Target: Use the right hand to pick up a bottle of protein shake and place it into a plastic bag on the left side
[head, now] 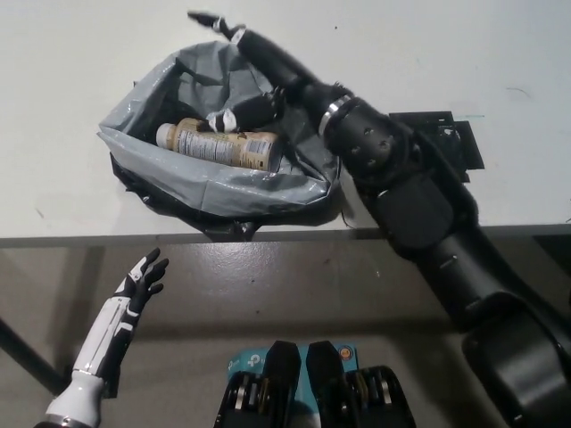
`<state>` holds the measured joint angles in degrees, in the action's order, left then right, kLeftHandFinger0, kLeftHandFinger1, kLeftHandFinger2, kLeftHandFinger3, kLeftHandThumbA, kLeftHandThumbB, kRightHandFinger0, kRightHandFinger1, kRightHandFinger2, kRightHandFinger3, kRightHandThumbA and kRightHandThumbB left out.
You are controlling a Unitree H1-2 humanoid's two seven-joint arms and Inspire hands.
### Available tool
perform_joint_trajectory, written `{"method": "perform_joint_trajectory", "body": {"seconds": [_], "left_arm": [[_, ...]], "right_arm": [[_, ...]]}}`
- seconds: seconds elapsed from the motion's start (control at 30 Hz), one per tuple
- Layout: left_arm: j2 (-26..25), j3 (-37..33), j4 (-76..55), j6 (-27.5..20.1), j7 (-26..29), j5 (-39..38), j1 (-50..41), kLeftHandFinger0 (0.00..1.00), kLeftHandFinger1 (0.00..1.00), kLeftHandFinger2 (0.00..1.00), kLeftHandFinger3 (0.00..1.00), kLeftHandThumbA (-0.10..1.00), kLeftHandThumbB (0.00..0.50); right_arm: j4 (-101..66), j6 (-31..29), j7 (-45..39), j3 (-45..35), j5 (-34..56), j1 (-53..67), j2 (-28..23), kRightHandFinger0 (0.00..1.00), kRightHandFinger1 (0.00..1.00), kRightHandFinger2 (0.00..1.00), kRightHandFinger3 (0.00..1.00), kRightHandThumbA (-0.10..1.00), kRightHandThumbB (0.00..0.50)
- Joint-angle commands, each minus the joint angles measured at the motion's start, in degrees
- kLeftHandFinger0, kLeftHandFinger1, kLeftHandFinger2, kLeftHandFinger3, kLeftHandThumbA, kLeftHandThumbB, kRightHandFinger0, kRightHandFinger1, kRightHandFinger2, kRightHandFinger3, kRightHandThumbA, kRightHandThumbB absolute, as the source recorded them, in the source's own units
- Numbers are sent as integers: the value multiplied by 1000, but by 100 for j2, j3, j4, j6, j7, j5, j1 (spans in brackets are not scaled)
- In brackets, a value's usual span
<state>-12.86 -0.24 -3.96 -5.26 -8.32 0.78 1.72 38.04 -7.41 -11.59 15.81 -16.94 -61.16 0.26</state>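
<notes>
Head view: right hand (254, 67) spreads open and empty above the bottle (217, 144) lying below it inside the plastic bag (210, 183); fingers could snag the bag's rim beneath them, dragging it off the bench (446, 53)

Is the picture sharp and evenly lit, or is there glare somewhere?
Head view: mostly sharp; glare streaks on the grey plastic bag; the black right hand loses detail against its dark inside; the bottle reads clearly; the floor below is dimmer.
</notes>
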Motion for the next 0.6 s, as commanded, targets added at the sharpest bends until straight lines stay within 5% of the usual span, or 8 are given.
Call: {"method": "perform_joint_trajectory", "body": {"seconds": [0.0,0.33,0.57], "left_arm": [[-50,-6,-143,-70,-48,-8,55,1000,1000,1000,1000,1000,277],[-127,115,100,-75,2,-23,335,1000,1000,1000,1000,1000,308],[-96,113,250,-82,34,7,382,1000,1000,1000,1000,1000,291]], "right_arm": [[-3865,947,-489,-1005,1622,396,-577,1000,1000,1000,1000,981,484],[-7115,944,-240,-1594,2121,3208,-1575,1000,1000,1000,1000,1000,335],[-7513,188,264,-1667,2046,4459,-1365,1000,1000,1000,1000,1000,304]]}}
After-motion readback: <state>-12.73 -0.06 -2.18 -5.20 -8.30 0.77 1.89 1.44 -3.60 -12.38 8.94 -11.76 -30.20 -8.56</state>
